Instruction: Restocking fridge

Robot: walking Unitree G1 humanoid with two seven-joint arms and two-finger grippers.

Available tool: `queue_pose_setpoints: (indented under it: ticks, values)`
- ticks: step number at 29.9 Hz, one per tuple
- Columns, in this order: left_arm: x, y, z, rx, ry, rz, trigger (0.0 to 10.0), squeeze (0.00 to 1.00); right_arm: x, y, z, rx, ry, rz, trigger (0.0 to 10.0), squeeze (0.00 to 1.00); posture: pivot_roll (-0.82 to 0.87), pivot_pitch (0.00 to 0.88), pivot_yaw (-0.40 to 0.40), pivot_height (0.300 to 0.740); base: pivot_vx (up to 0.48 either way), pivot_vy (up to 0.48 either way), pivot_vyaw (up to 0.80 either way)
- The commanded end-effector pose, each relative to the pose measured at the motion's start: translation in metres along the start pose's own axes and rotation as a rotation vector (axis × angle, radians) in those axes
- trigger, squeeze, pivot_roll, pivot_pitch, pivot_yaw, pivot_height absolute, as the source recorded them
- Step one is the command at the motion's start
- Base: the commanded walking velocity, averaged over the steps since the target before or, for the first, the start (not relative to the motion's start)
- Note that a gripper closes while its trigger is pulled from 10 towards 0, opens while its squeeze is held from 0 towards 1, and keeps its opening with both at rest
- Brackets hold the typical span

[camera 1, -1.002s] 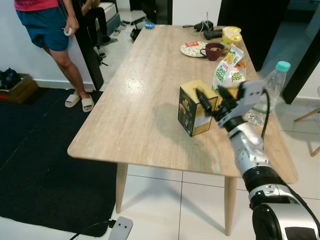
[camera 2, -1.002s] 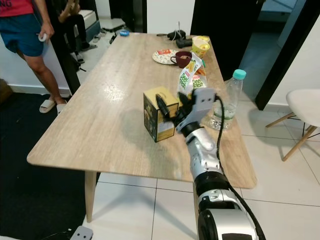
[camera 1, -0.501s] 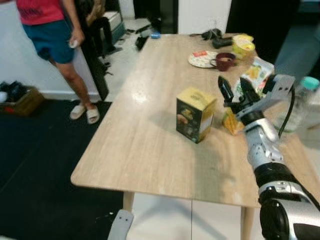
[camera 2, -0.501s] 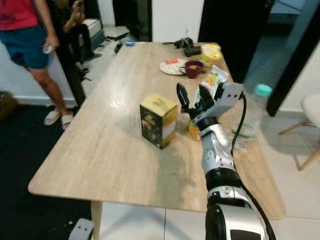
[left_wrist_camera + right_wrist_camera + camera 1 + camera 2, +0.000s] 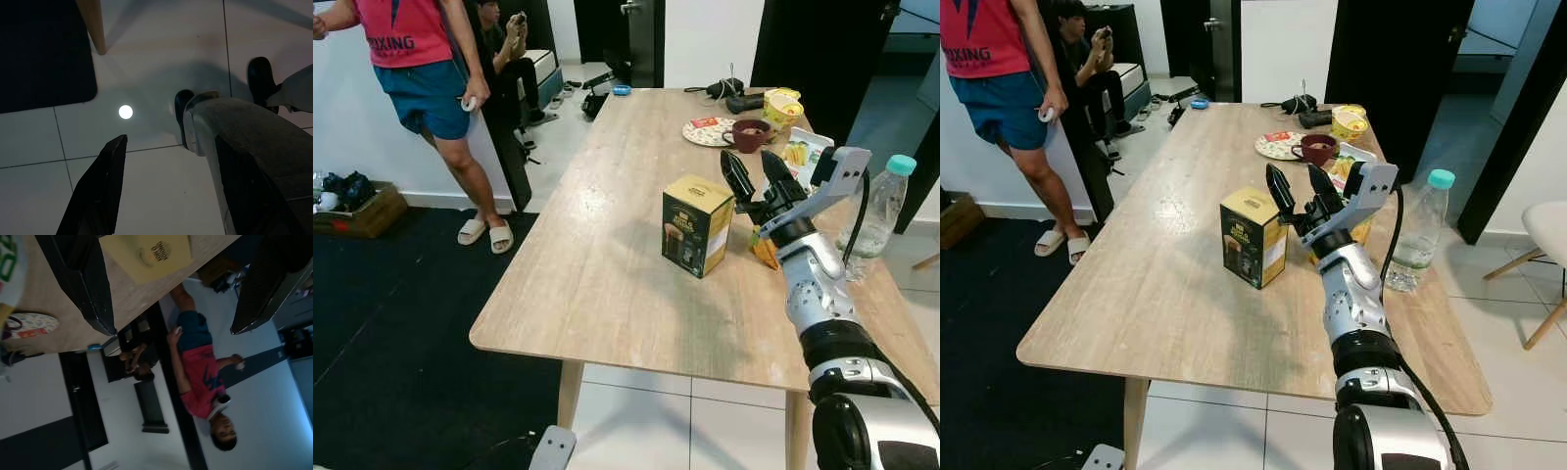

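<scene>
Hovering just beside the yellow carton [image 5: 1254, 237] standing mid-desk [image 5: 1165, 294], the right gripper [image 5: 1299, 191] has its jaws spread wide. Looks light, stiff cardboard, easily crushed; take it across the flat sides, gently.
</scene>
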State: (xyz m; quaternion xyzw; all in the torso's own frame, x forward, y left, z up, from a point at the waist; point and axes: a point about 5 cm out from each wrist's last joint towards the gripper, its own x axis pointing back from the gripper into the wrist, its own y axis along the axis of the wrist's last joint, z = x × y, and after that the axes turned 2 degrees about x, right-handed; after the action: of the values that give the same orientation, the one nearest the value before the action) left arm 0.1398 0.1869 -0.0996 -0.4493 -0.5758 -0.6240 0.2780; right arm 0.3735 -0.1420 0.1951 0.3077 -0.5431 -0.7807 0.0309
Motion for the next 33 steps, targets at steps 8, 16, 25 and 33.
queue_pose_setpoints:
  ticks: [8,16,25,33]
  values:
    - [0.0,-0.004,-0.002,-0.014,-0.012,0.016,10.0,0.0,-0.004,-0.027,0.035,0.044,0.096,0.083,10.0,0.0,0.05,0.0,-0.014,0.74,0.0,0.0,0.0]
    - [0.001,-0.006,-0.002,-0.015,-0.011,0.021,10.0,0.0,-0.003,-0.042,0.035,0.179,0.068,0.208,10.0,0.0,0.05,0.0,-0.014,0.74,0.0,0.0,0.0]
    - [0.001,-0.008,-0.002,-0.012,-0.008,0.025,10.0,0.0,0.003,-0.031,0.006,0.222,-0.067,0.219,10.0,0.0,0.05,0.0,-0.011,0.74,0.0,0.0,0.0]
    - [0.001,-0.008,-0.002,-0.014,-0.007,0.025,10.0,0.0,0.002,-0.029,-0.005,0.308,-0.134,0.262,10.0,0.0,0.05,0.0,-0.009,0.74,0.0,0.0,0.0]
